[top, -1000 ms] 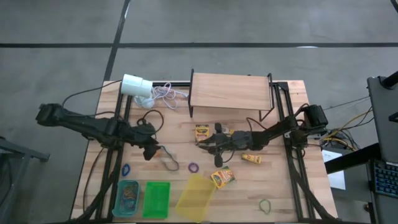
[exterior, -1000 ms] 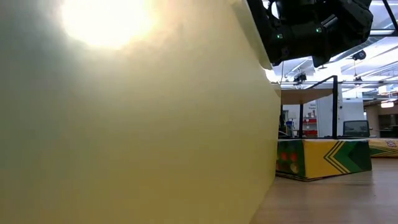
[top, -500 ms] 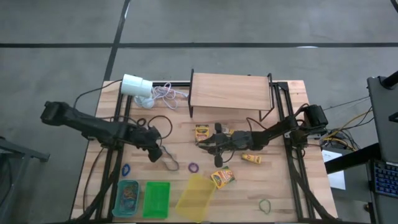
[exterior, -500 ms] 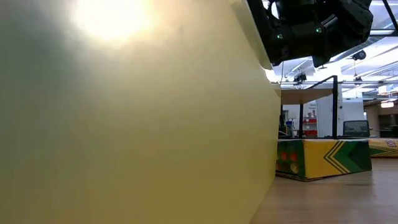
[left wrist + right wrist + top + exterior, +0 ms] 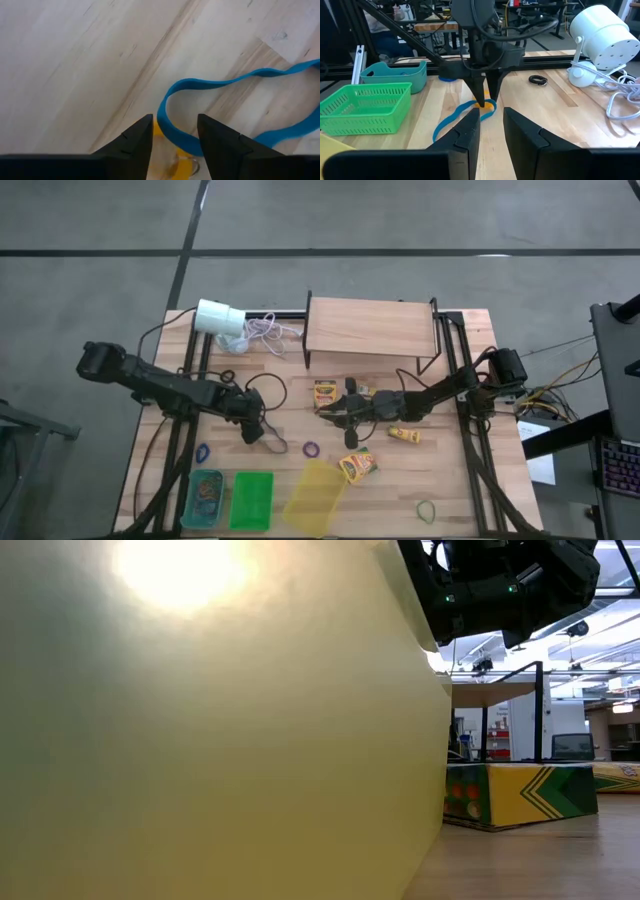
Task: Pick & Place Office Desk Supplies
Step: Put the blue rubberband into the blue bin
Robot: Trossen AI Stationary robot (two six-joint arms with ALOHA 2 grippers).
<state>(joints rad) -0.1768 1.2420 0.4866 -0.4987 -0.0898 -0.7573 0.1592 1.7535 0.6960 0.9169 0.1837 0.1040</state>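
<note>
Pale wood surface [image 5: 450, 480] carries everything. My left arm stretches low from the left edge toward the middle, its tool [image 5: 254, 430] pointing straight down, tips on the wood — fingers [image 5: 135, 145] slightly apart, straddling the near end of a blue rubber-band loop [image 5: 235, 95] with something small and orange between them. My right arm reaches in from the right, its tool [image 5: 335, 412] level beside a crayon box [image 5: 324, 392], fingers [image 5: 465, 135] parted, holding nothing.
</note>
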